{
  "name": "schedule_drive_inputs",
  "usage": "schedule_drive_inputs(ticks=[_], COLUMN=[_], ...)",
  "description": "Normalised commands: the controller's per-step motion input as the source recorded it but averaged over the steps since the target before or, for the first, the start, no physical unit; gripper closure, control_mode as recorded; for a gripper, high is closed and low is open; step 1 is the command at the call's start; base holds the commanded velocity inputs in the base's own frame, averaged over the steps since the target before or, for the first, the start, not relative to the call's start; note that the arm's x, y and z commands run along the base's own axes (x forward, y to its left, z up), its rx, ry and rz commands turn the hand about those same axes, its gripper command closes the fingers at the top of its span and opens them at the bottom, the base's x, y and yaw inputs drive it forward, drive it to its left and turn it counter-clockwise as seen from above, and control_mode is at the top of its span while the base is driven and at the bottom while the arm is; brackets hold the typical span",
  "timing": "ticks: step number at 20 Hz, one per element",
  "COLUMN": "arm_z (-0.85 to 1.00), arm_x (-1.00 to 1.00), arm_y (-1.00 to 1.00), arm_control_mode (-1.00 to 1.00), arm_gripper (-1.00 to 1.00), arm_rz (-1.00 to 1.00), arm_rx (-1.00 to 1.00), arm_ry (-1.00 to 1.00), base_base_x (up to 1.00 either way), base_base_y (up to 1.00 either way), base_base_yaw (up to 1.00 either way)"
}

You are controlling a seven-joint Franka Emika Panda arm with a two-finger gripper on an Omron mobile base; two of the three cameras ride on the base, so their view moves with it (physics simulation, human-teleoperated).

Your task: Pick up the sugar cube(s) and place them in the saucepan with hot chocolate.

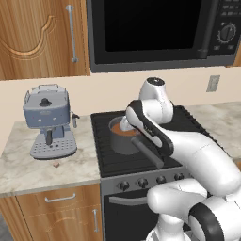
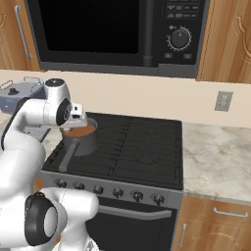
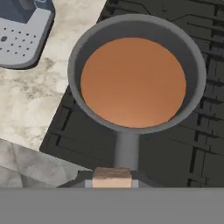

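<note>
Directly beneath the gripper (image 3: 112, 183) sits the saucepan (image 3: 83, 52), brown hot chocolate filling it, its handle running back toward the fingers. And look, the pincer is clamped on a tan sugar cube (image 3: 112, 177), held right above the handle. Off to the gripper's left, well apart, a second sugar cube (image 1: 56, 164) lies on the counter (image 1: 28, 172), just before the espresso machine (image 1: 47, 120).

Sugar cube (image 3: 112, 177) in jaws above saucepan (image 3: 83, 48)
</note>
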Motion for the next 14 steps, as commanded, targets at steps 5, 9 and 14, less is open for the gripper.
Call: schedule_drive_inputs(ticks=[5,9,14], arm_z=[-0.05,-0.08,-0.38], arm_x=[0.58,0.65,0.5], arm_y=[-0.03,0.0,0.01], arm_control_mode=[-1.0,-1.0,-1.0], arm_gripper=[1.0,1.0,1.0], arm_rz=[-0.11,-0.06,-0.06], arm_rx=[0.0,0.0,0.0], arm_ry=[0.3,0.09,0.0], base_base_x=[0.0,0.0,0.0], base_base_y=[0.0,0.0,0.0], base_base_yaw=[0.0,0.0,0.0])
